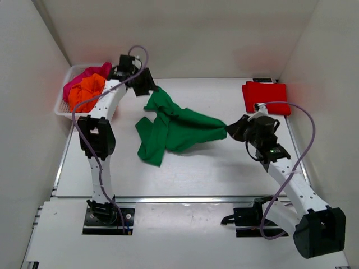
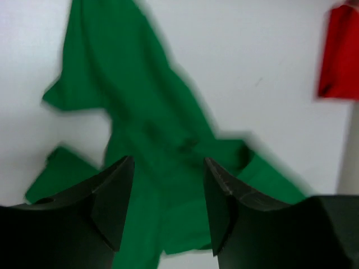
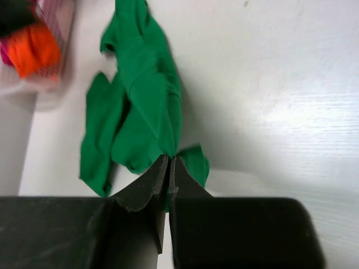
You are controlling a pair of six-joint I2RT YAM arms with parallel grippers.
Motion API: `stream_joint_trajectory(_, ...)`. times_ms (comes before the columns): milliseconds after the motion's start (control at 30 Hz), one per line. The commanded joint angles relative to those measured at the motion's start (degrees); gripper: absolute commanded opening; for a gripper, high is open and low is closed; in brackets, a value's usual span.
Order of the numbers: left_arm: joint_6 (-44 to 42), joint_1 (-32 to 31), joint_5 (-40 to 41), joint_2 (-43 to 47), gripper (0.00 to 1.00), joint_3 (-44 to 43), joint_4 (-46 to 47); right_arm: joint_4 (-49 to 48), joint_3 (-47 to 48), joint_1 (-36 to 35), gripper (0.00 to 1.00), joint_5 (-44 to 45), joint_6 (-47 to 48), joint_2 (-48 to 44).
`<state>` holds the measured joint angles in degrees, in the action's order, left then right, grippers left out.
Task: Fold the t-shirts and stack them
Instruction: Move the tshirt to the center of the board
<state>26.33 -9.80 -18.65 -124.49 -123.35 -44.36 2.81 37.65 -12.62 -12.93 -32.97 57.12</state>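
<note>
A crumpled green t-shirt (image 1: 174,126) lies in the middle of the table, stretched from the back left to the right. My right gripper (image 1: 229,130) is shut on its right edge; in the right wrist view the closed jaws (image 3: 170,161) pinch a fold of green cloth (image 3: 146,95). My left gripper (image 1: 148,85) hangs over the shirt's far left corner. Its jaws are open, and green cloth (image 2: 162,140) shows between and beyond the fingertips (image 2: 120,185). A folded red t-shirt (image 1: 265,96) lies at the back right and also shows in the left wrist view (image 2: 339,56).
A white basket (image 1: 63,100) at the back left holds an orange shirt (image 1: 87,89) and a pink one (image 1: 84,74); the orange one shows in the right wrist view (image 3: 35,47). White walls enclose the table on three sides.
</note>
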Motion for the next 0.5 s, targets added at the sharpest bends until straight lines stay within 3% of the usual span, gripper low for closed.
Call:
stream_joint_trajectory(0, -5.05, -4.08, 6.08, 22.33, 0.64, 20.83, 7.16, 2.02, 1.37, 3.74, 0.0, -3.16, -1.84, -0.35)
stream_joint_trajectory(133, -6.63, -5.31, 5.9, 37.36, 0.63, 45.5, 10.87, 2.91, 0.85, 3.92, 0.0, -1.93, -0.86, -1.4)
stream_joint_trajectory(267, -4.72, -13.29, 9.07, 53.19, 0.55, 64.68, 10.26, 3.51, 1.98, 1.47, 0.0, 0.88, 0.09, -0.62)
stream_joint_trajectory(467, 6.36, -20.34, 11.79, 65.15, 0.56, 84.65, 12.62, 2.29, 3.05, -2.67, 0.0, 4.04, 0.28, 0.8)
